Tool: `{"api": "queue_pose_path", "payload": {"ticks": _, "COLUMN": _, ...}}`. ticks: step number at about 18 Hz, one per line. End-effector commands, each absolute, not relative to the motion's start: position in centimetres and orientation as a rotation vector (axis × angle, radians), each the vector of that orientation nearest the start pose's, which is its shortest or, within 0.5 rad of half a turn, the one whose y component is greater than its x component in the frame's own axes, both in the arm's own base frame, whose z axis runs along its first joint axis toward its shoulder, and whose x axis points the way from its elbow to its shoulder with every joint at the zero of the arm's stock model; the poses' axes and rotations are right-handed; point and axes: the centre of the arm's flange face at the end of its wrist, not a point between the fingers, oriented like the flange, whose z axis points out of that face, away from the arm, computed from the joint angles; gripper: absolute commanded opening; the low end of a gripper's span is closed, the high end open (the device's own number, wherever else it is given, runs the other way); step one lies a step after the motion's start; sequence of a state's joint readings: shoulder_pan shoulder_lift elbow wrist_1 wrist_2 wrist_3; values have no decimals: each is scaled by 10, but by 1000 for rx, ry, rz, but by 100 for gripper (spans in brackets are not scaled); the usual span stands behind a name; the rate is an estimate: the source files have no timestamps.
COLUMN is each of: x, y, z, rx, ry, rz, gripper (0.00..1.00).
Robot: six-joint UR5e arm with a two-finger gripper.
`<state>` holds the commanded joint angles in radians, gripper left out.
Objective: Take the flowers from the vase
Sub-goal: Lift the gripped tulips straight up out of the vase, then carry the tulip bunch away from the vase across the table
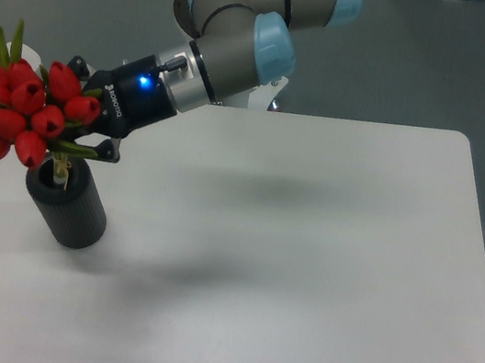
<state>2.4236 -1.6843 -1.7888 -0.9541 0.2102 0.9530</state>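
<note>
Red buds and green leaves on the flowers [23, 112]. Matte dark grey, nearly black, on the vase [68, 206]. Plain white across the table [303, 266]. Black on the gripper [92, 124], with a small blue light; grey and pale blue on the arm [250, 24].
</note>
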Motion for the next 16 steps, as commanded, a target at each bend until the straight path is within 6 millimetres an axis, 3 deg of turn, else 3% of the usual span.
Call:
{"api": "queue_pose_path", "payload": {"ticks": 8, "x": -265, "y": 513, "z": 514, "rx": -1790, "ry": 190, "rz": -737, "gripper": 1}}
{"api": "queue_pose_path", "payload": {"ticks": 14, "x": -291, "y": 514, "z": 526, "rx": -1799, "ry": 189, "rz": -673, "gripper": 1}}
{"api": "queue_pose_path", "payload": {"ticks": 16, "x": -318, "y": 513, "z": 524, "rx": -1799, "ry": 170, "rz": -637, "gripper": 0}}
